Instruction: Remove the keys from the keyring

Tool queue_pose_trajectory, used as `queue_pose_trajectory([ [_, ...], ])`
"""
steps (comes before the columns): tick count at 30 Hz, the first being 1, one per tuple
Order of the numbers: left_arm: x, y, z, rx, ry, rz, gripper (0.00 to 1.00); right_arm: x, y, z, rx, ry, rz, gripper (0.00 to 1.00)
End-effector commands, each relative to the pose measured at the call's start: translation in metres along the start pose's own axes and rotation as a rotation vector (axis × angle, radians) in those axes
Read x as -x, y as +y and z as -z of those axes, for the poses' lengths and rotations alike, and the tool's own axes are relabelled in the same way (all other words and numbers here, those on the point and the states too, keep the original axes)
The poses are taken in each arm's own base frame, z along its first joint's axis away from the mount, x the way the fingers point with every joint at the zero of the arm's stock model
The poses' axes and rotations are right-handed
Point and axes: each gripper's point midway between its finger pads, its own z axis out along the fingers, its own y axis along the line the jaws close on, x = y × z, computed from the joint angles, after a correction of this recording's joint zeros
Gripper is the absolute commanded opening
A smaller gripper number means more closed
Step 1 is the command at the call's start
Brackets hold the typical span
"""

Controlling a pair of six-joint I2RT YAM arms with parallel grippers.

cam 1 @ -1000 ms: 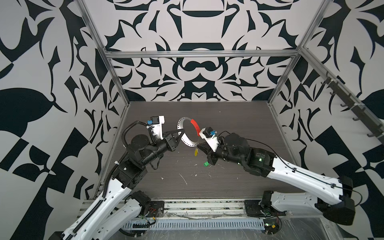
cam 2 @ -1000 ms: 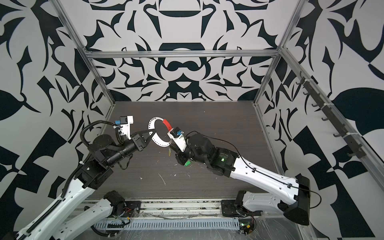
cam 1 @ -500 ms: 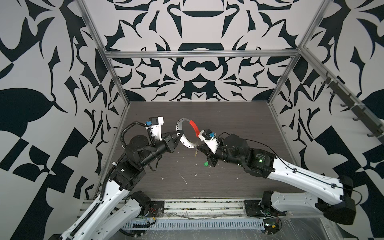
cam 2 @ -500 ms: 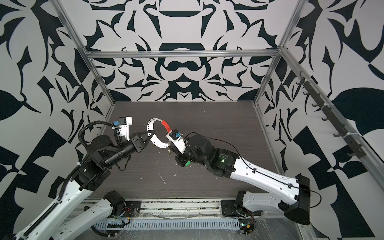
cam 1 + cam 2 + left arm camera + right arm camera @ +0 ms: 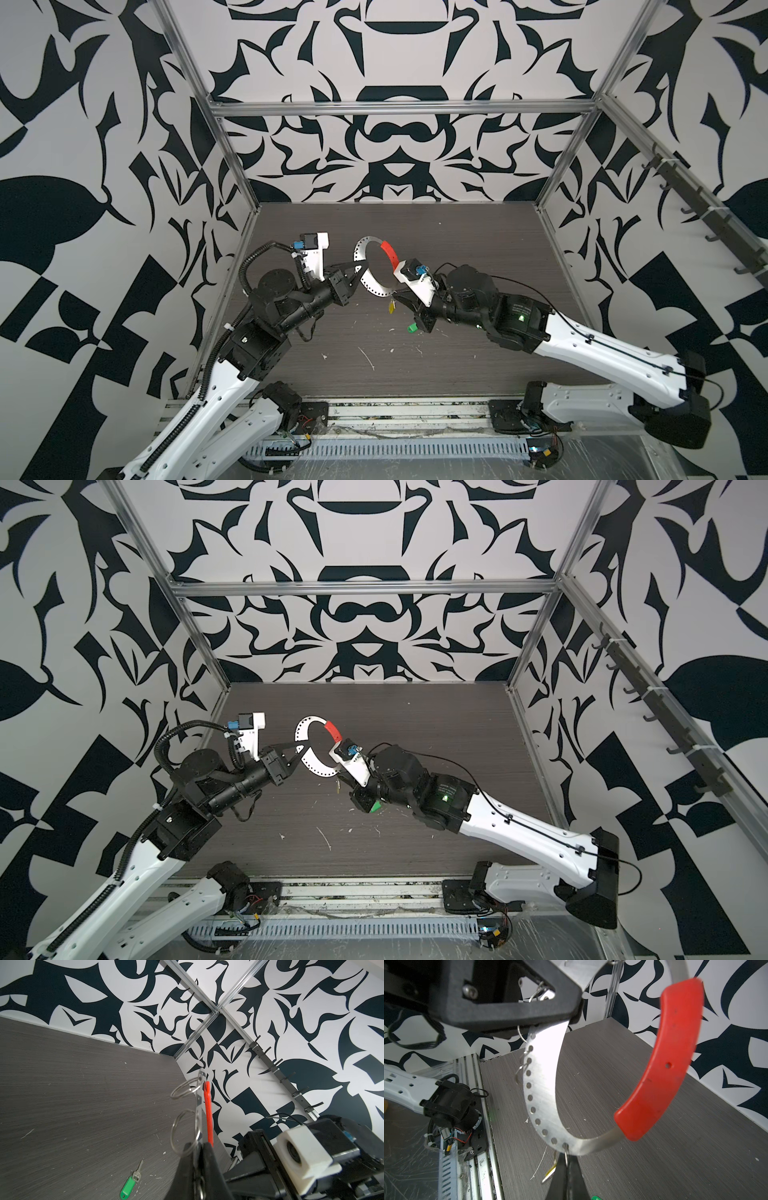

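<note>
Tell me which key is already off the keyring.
The green key: it lies loose on the table, while the yellow key hangs from the keyring.

Open tabletop [image 5: 457, 241] behind midair keyring [image 5: 358, 253]

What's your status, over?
Left gripper clamped on keyring. Right gripper pinching yellow key at its ring. Green key already off, lying on table. Nothing blocking.

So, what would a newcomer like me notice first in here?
Likely the big metal keyring with its red sleeve, held in the air between two black grippers: the left gripper clamps its holed band, the right gripper pinches a small ring where a yellow tag dangles. A green tag lies loose on the dark table, amid bold black-and-white walls.
</note>
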Motion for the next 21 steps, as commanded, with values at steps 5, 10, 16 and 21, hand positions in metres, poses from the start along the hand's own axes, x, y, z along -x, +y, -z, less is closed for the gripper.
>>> queue_pose_trajectory([
  [5, 0.007, -0.001, 0.004, 0.033, -0.002, -0.034, 0.00, 0.044, -0.005, 0.021, -0.040, -0.125, 0.038, 0.00],
  [10, 0.008, 0.000, 0.006, 0.052, 0.007, -0.040, 0.00, 0.040, -0.009, 0.021, -0.065, -0.098, 0.050, 0.00],
  [16, 0.008, -0.003, 0.008, 0.034, -0.001, -0.065, 0.00, 0.042, -0.011, 0.019, -0.076, -0.093, 0.069, 0.00],
  [21, 0.007, -0.005, 0.007, 0.016, -0.002, -0.069, 0.00, 0.047, -0.013, 0.018, -0.091, -0.127, 0.046, 0.00],
])
